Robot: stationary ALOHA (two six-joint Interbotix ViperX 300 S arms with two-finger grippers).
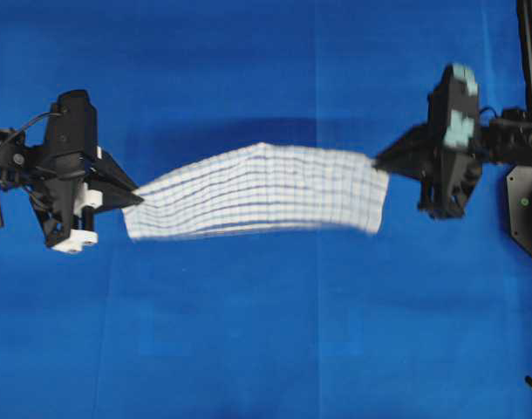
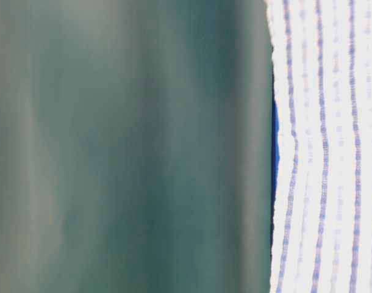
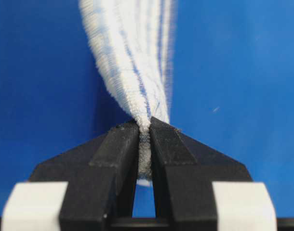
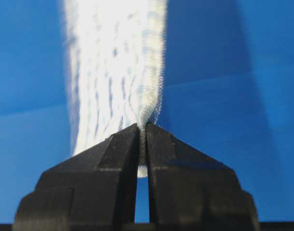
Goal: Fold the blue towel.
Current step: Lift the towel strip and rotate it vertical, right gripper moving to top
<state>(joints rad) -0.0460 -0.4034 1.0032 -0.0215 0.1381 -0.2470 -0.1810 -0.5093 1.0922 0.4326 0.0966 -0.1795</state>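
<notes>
Striped towel (image 2: 326, 152) is hanging right against the table-level lens. Both claws are pinching it tight: left gripper (image 3: 144, 127) biting one end, right gripper (image 4: 142, 127) the other, stretching it off the table cover (image 1: 266, 349), likely to square it for folding. No containers showing.

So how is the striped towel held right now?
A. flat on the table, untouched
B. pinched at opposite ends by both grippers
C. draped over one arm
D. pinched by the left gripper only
B: the left gripper and right gripper each clamp an end of the blue towel, which is stretched between them.
</notes>
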